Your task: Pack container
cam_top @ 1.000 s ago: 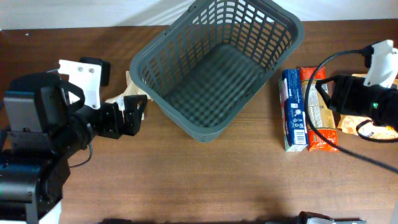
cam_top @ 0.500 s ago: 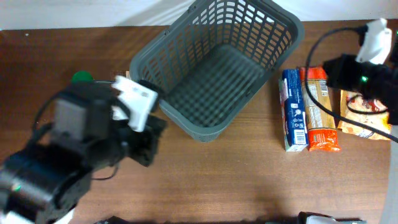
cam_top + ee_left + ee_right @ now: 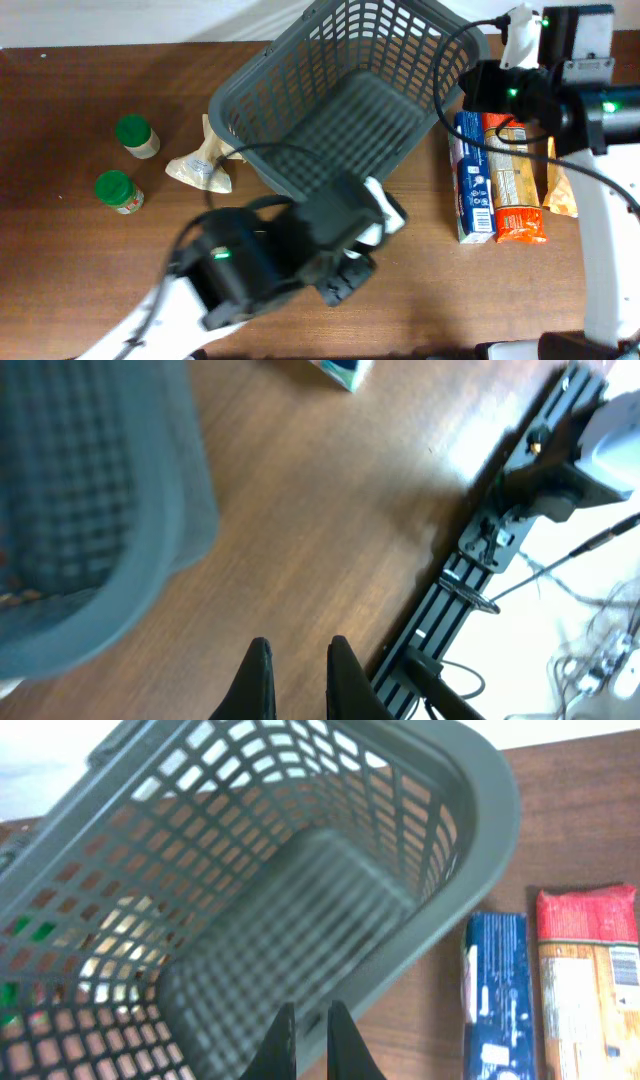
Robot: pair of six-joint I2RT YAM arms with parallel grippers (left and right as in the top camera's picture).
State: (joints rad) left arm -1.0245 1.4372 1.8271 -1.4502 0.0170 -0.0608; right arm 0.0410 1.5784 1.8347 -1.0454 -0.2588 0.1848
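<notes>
The container point(image 3: 340, 100), a large dark grey lattice basket, stands empty at the back centre of the table. It fills most of the right wrist view point(image 3: 300, 870) and shows blurred at the left of the left wrist view point(image 3: 100, 510). My left gripper point(image 3: 300, 655) is shut on nothing, over bare wood in front of the container near the table's front edge. My right gripper point(image 3: 308, 1017) is shut and holds nothing, hovering above the container's right rim. In the overhead view the left arm point(image 3: 290, 255) lies across the front centre and the right arm point(image 3: 520, 85) is at the back right.
A blue packet point(image 3: 472, 180), an orange packet point(image 3: 515, 180) and a further packet point(image 3: 560, 190) lie right of the container. Two green-lidded jars point(image 3: 132, 135) point(image 3: 118, 190) and a beige packet point(image 3: 205, 160) lie to its left. A black rail point(image 3: 470, 590) runs along the table's front edge.
The left arm swung from the left side to the front centre, uncovering the jars and beige packet, and its gripper closed. The right arm moved back and left toward the container's rim and closed.
</notes>
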